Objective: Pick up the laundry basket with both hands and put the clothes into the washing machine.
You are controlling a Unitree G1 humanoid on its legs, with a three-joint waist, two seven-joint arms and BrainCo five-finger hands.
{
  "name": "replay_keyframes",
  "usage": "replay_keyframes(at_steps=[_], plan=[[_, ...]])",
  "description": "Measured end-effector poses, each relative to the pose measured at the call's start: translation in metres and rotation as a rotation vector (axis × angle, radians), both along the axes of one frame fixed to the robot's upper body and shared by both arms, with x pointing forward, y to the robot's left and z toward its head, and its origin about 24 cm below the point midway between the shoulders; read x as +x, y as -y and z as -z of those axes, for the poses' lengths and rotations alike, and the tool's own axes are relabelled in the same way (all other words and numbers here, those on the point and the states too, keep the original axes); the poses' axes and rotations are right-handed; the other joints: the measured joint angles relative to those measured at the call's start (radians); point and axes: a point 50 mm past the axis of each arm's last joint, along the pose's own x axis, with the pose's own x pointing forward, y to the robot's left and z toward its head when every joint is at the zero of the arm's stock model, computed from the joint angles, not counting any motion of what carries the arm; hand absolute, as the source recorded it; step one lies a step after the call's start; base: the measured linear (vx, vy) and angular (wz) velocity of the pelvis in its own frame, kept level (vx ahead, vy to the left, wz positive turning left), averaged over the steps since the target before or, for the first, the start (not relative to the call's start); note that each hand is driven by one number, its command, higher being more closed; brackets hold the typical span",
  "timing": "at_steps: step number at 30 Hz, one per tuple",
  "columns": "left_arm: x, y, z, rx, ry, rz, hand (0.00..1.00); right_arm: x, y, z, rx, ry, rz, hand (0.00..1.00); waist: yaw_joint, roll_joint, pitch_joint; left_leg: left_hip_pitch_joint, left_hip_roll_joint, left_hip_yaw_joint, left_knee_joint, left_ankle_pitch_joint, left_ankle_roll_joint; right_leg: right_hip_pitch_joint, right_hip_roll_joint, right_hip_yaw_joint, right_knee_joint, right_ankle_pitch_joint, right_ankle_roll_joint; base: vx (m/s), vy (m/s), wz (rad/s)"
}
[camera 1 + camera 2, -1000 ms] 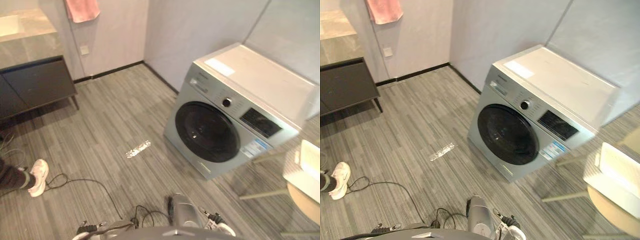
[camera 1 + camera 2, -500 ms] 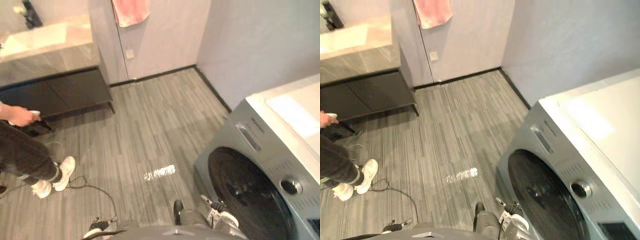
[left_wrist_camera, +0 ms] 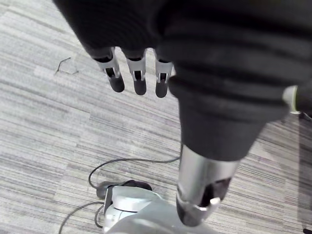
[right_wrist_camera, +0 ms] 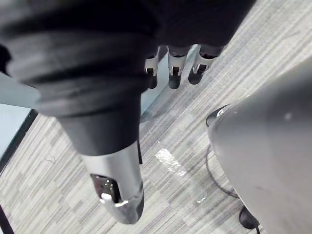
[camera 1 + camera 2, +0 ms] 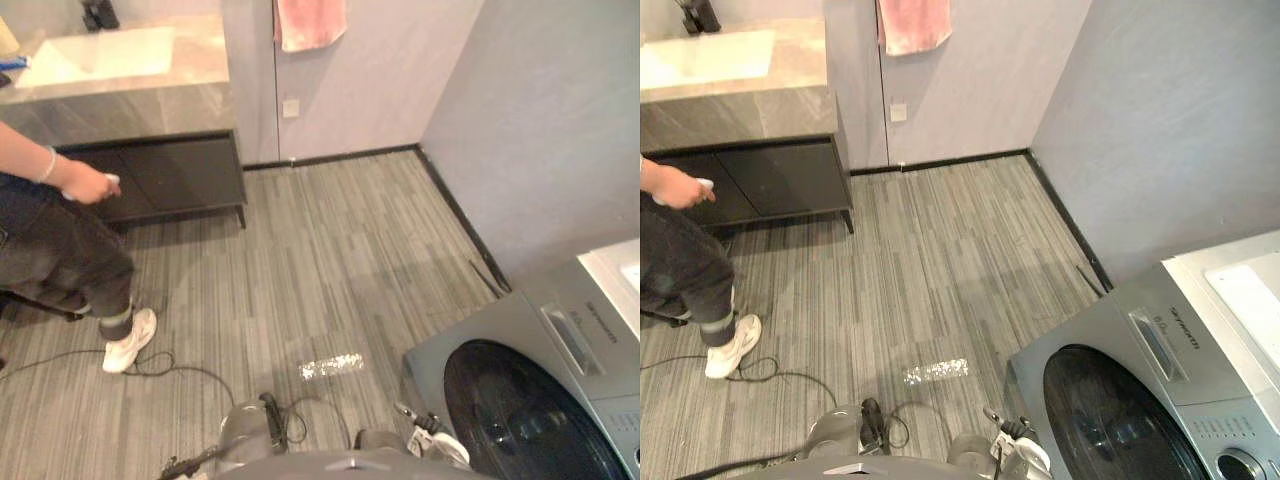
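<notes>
The grey front-loading washing machine [image 5: 545, 395] stands at the lower right of the eye views against the right wall, its dark round door [image 5: 1110, 425] closed. My left hand [image 3: 140, 80] hangs over the striped grey floor with straight fingers and nothing in it. My right hand [image 4: 174, 73] likewise hangs above the floor, fingers straight and thumb apart, holding nothing.
A person [image 5: 60, 240] in dark trousers and white shoes [image 5: 128, 340] stands at the left with a small white thing in one hand. Behind is a dark vanity cabinet [image 5: 170, 175] under a stone counter with a sink [image 5: 100, 55]. A pink towel [image 5: 310, 22] hangs on the far wall.
The camera has swung to the left: the washing machine now sits in the lower right corner, and the person and vanity show more fully. Both hands still hang open.
</notes>
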Motion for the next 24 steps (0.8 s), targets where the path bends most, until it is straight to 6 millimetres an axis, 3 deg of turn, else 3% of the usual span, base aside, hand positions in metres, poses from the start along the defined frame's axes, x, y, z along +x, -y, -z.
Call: replay_keyframes(at_steps=[2,5,6,7,8,9,11,13,14,16,17,19,20,22,24], plan=[[-0.001,0.001,0.001,-0.004,-0.007,0.009,0.0,-0.002,-0.001,0.002,0.008,-0.019,-0.005,0.0,0.0,-0.006,-0.004,0.064,-0.042,0.017,-0.07,0.006,0.015,-0.005,-0.022,0.011,0.068,0.024,0.007,0.25,0.184,-0.18],[-0.003,-0.002,0.001,0.0,-0.034,0.068,0.0,-0.004,0.001,0.002,0.002,-0.02,-0.006,0.0,-0.014,-0.003,-0.002,0.163,-0.082,0.006,-0.149,0.026,0.045,-0.158,-0.025,0.061,0.485,0.083,0.107,0.25,0.099,0.2],[-0.001,-0.004,0.001,0.004,-0.038,0.084,0.0,-0.001,0.001,0.001,0.0,-0.008,-0.01,0.0,-0.026,-0.009,-0.004,0.186,-0.085,-0.017,-0.148,0.025,0.047,-0.21,-0.007,0.066,0.626,0.083,0.11,0.29,-0.007,0.53],[0.0,-0.004,0.001,0.007,-0.037,0.094,0.0,0.001,0.001,0.0,-0.003,0.0,-0.019,0.0,-0.029,-0.009,-0.004,0.197,-0.085,-0.031,-0.148,0.026,0.047,-0.229,0.002,0.062,0.669,0.075,0.106,0.24,-0.07,0.79],[0.002,-0.004,0.001,0.007,-0.034,0.106,0.0,0.006,-0.001,-0.002,-0.012,0.017,-0.048,0.0,-0.028,-0.008,-0.004,0.218,-0.083,-0.06,-0.156,0.029,0.041,-0.27,0.004,0.047,0.699,0.035,0.064,0.22,-0.106,0.65],[0.002,-0.004,0.001,0.008,-0.035,0.11,0.0,0.008,-0.001,-0.003,-0.015,0.022,-0.058,0.0,-0.027,-0.007,-0.004,0.224,-0.082,-0.072,-0.163,0.031,0.038,-0.286,0.001,0.048,0.686,0.02,0.052,0.2,-0.118,0.79],[0.003,-0.003,0.001,0.008,-0.034,0.109,0.0,0.011,-0.002,-0.005,-0.031,0.028,-0.087,0.0,-0.024,-0.004,-0.004,0.223,-0.073,-0.136,-0.179,0.04,0.015,-0.305,-0.034,0.06,0.487,0.002,0.022,0.15,-0.176,0.76],[0.002,-0.003,0.001,0.009,-0.036,0.106,0.0,0.01,-0.002,-0.003,-0.032,0.015,-0.096,0.0,-0.024,-0.004,-0.004,0.224,-0.057,-0.175,-0.18,0.038,-0.018,-0.261,-0.049,0.089,0.28,0.042,0.014,0.12,-0.279,0.66],[0.002,-0.003,0.001,0.009,-0.037,0.105,0.0,0.008,-0.003,-0.003,-0.03,0.008,-0.096,0.0,-0.021,-0.005,-0.005,0.224,-0.048,-0.183,-0.177,0.032,-0.033,-0.246,-0.051,0.088,0.232,0.067,0.02,0.06,-0.34,0.49],[-0.002,-0.005,0.001,0.016,-0.047,0.106,0.0,0.004,-0.006,0.0,-0.019,-0.014,-0.1,0.0,-0.013,-0.018,-0.022,0.226,-0.017,-0.221,-0.155,0.014,-0.095,-0.184,-0.057,0.059,0.12,0.147,0.053,0.08,-0.429,0.33],[-0.002,-0.005,0.001,0.017,-0.049,0.109,0.0,0.001,-0.006,0.001,-0.016,-0.023,-0.1,0.0,-0.016,-0.017,-0.031,0.221,-0.008,-0.234,-0.149,0.009,-0.11,-0.156,-0.058,0.037,0.084,0.107,0.085,0.14,-0.562,0.51],[-0.003,0.007,0.004,-0.013,-0.065,0.143,0.0,-0.003,0.011,0.0,-0.052,-0.043,-0.081,0.0,-0.033,0.03,-0.051,0.201,0.042,-0.276,-0.174,0.037,-0.138,-0.116,-0.016,-0.042,0.0,0.085,0.056,0.1,-0.445,0.56],[-0.005,0.015,0.005,-0.027,-0.076,0.152,0.0,-0.005,0.02,-0.001,-0.069,-0.049,-0.068,0.0,-0.037,0.067,-0.058,0.216,0.057,-0.281,-0.231,0.075,-0.152,-0.115,0.004,-0.06,-0.009,0.086,0.046,0.05,-0.231,0.36],[-0.007,0.02,0.007,-0.034,-0.091,0.161,0.0,-0.001,0.022,-0.001,-0.077,-0.055,-0.084,0.0,-0.037,0.09,-0.053,0.24,0.076,-0.284,-0.307,0.128,-0.17,-0.117,0.034,-0.068,-0.012,0.086,0.03,0.01,-0.209,0.14],[-0.007,0.018,0.007,-0.028,-0.099,0.183,0.0,0.001,0.021,0.0,-0.079,-0.063,-0.102,0.0,-0.038,0.087,-0.052,0.246,0.088,-0.285,-0.324,0.141,-0.17,-0.115,0.05,-0.073,-0.026,0.092,0.019,-0.02,-0.125,-0.02]])
